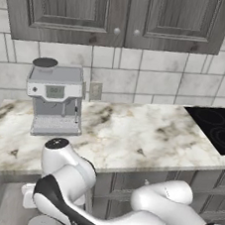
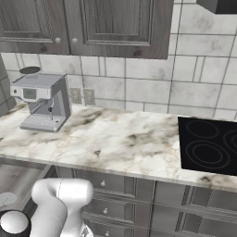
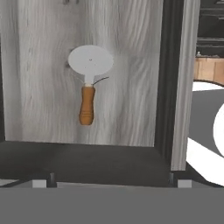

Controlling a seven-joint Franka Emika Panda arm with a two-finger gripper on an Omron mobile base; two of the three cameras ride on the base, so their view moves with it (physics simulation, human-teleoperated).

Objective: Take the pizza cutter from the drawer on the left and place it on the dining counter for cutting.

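Marble desk (image 1: 126,136) ran below grey cabinet doors (image 1: 67,6) and a tiled wall, carrying a grey coffee machine (image 1: 55,100) at its left end and a black cooktop (image 2: 208,146) at its right. Under the desk's edge sat closed drawer fronts with small silver knobs (image 2: 102,183). White arm links (image 1: 66,179) bent low in front of them. Seen from the hand camera, the pizza cutter (image 3: 89,83) lay flat on the pale wood-grain floor of the open drawer (image 3: 43,87), round blade toward the top, orange-brown handle pointing down, touching no wall. Whether the claw was open or closed could not be told.
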